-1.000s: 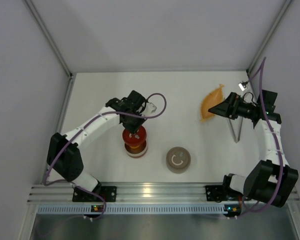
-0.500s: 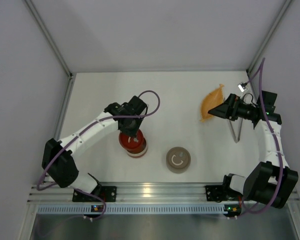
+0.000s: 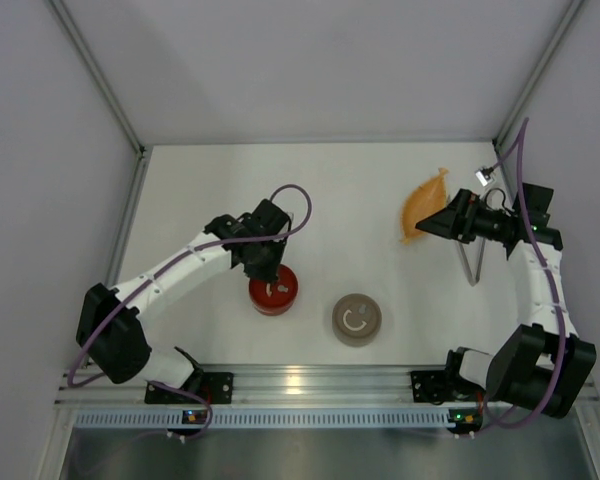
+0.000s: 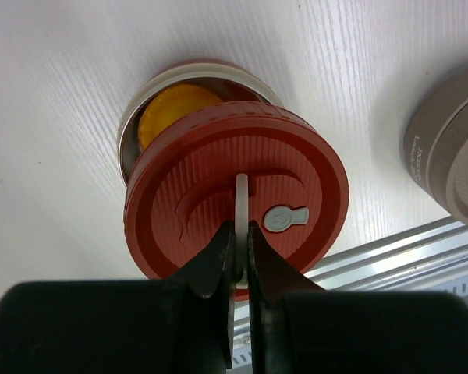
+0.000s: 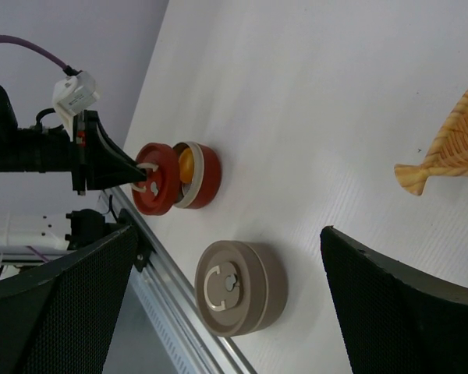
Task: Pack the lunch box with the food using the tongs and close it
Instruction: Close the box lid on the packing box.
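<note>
The red lunch box (image 4: 132, 117) stands near the front of the table with a round orange-yellow piece of food (image 4: 171, 109) inside. My left gripper (image 4: 240, 248) is shut on the white handle of the red lid (image 4: 238, 175). It holds the lid just over the box, offset so the far side stays uncovered. The top view shows the lid (image 3: 273, 290) under the left gripper (image 3: 265, 265). My right gripper (image 3: 426, 222) hangs open and empty by the leaf dish. The grey tongs (image 3: 470, 265) lie on the table below the right arm.
A closed taupe tin (image 3: 357, 319) sits right of the red box, near the front rail. The orange leaf-shaped dish (image 3: 423, 205) lies at the back right. White walls enclose the table on three sides.
The left gripper has moved sideways and turned with the red lid, staying just over the rim of the box. The right arm has stayed put.
</note>
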Tool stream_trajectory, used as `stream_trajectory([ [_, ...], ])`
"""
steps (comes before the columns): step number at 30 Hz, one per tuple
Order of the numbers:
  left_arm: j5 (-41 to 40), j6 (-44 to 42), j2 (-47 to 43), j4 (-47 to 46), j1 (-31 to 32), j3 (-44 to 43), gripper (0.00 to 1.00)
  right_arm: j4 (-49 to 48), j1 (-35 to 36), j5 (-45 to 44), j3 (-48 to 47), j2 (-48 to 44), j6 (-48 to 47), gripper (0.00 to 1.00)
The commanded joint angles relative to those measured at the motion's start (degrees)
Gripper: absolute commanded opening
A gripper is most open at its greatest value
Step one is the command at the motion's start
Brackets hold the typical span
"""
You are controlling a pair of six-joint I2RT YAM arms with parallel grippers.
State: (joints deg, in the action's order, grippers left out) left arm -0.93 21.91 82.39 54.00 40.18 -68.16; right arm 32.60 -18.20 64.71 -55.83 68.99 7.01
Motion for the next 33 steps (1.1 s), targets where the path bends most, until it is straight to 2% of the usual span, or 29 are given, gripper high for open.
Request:
stream_trajectory([
  [1,-2.0,3.2,-0.7,-5.4,0.1,0.7,0.0,0.0,-0.9,0.5,0.3,-1.4,-1.6,0.99],
  [15,-3.3,5.3,3.7,-7.4,-1.2,3.4,0.0,-0.7,-1.5,0.2,0.8,-1.7,-2.1,0.99],
  [23,-0.6,6.3,3.5,-8.6,-6.4,6.4,0.0,-1.5,-1.6,0.8,1.4,-1.2,-2.1,0.99],
  [33,0.5,5.4,3.3,-9.8,-6.3,8.0,0.0,-3.9,-1.7,1.0,1.9,-0.9,-0.2,0.99],
])
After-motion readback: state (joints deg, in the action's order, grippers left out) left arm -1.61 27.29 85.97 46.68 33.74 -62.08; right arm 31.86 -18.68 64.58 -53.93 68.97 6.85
